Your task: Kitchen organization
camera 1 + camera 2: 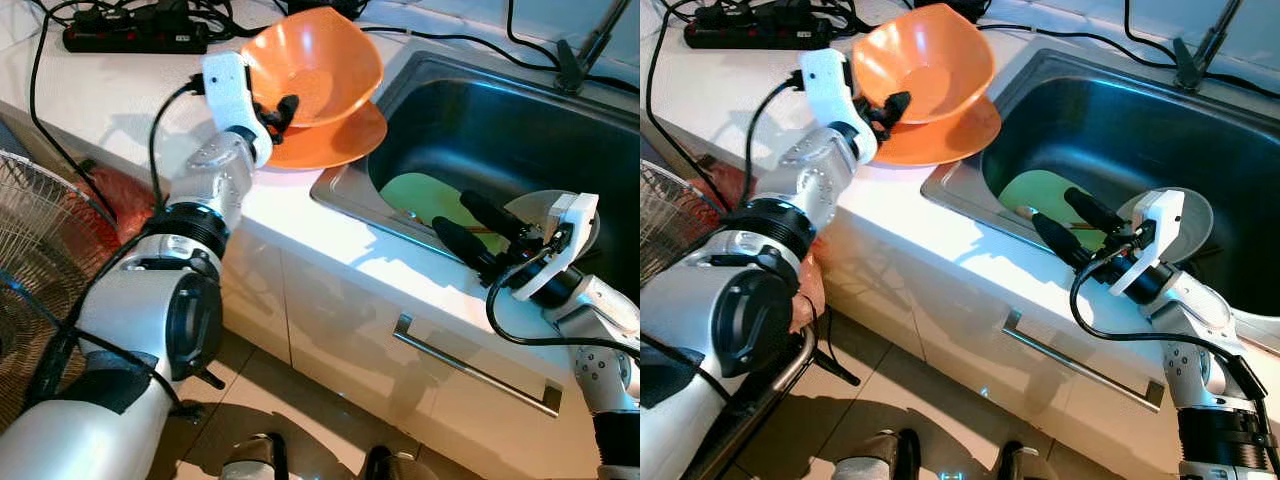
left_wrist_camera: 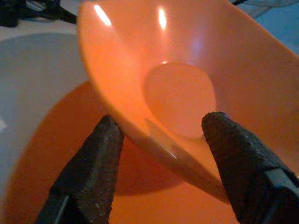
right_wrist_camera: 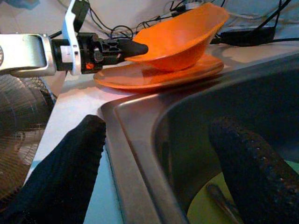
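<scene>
The left gripper [image 1: 283, 112] pinches the near rim of the orange bowl [image 1: 318, 62], one finger inside and one under, bowl tilted on the orange plate [image 1: 340, 143]. Looks like light, stiff, slick plastic, so grab at the rim. The right gripper [image 1: 478, 230] hangs spread over the sink [image 1: 345, 185].

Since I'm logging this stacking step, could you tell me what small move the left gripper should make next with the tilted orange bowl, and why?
Probably lift it off the plate. The left gripper pinches the near rim of the orange bowl, which sits tilted on the orange plate beside the sink. Easing the rim up with the fingers closed should let the bowl come clear rather than rock. The right gripper hovers open over the sink, well apart.
</scene>
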Available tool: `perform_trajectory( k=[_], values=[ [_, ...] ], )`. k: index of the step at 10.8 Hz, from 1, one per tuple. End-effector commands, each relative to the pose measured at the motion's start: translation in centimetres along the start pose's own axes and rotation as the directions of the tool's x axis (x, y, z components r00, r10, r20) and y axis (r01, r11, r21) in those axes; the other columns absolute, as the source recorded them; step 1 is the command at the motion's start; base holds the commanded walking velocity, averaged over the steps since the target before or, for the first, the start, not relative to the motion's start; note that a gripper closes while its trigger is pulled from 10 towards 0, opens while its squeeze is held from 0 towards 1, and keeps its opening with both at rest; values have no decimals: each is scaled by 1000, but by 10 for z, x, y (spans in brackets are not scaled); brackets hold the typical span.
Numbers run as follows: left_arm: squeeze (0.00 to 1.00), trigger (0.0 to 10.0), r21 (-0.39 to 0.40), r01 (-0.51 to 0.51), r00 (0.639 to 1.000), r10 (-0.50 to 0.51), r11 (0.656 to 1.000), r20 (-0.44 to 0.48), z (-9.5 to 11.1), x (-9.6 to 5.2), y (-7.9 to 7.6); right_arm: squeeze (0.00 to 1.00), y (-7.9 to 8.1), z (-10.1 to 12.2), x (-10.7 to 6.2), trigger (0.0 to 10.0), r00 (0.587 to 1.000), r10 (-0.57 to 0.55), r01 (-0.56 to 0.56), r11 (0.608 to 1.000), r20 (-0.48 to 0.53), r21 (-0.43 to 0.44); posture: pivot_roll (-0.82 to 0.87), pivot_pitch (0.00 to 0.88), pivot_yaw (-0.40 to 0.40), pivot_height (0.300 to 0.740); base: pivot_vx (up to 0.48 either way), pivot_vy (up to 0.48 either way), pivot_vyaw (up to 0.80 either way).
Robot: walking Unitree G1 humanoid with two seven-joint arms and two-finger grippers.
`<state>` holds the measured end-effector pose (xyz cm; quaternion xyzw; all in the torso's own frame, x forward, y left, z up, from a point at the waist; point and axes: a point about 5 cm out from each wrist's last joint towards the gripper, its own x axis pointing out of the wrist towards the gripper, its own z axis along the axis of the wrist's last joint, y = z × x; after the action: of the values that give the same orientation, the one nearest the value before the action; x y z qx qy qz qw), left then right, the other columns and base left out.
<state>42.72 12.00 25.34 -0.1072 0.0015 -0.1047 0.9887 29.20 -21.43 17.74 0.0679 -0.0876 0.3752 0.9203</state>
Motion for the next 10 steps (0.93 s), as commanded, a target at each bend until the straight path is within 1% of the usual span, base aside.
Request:
perform_trajectory(
  k=[1, 2, 3, 7, 10],
  values=[
    [0, 2980, -4, 15, 1000, -15, 1000, -24, -2, 1, -4, 0, 2, 0, 1, 10000, 1000, 13, -13, 1000, -13, -4, 12, 184, 2, 740, 0, 0, 0],
    [0, 980, -7, 16, 1000, -16, 1000, -26, -4, 1, -5, 0, 2, -1, 1, 10000, 1000, 17, -17, 1000, -21, -8, 12, 181, 1, 740, 0, 0, 0],
    [0, 0, -7, 21, 999, -21, 1000, -26, -5, 1, -7, 0, 3, -1, 1, 10000, 1000, 18, -18, 1000, -21, -7, 8, 176, 2, 740, 0, 0, 0],
    [0, 0, -19, 21, 999, -22, 1000, -30, -8, 1, -10, 0, 3, -1, 2, 10000, 1000, 21, -22, 1000, -22, -8, 8, 168, 1, 740, 0, 0, 0],
    [0, 0, -31, 4, 1000, -5, 1000, -22, -7, 1, -6, 0, 3, -2, 3, 10000, 1000, 23, -23, 1000, -22, -6, 12, 172, -2, 740, 0, 0, 0]
  ],
)
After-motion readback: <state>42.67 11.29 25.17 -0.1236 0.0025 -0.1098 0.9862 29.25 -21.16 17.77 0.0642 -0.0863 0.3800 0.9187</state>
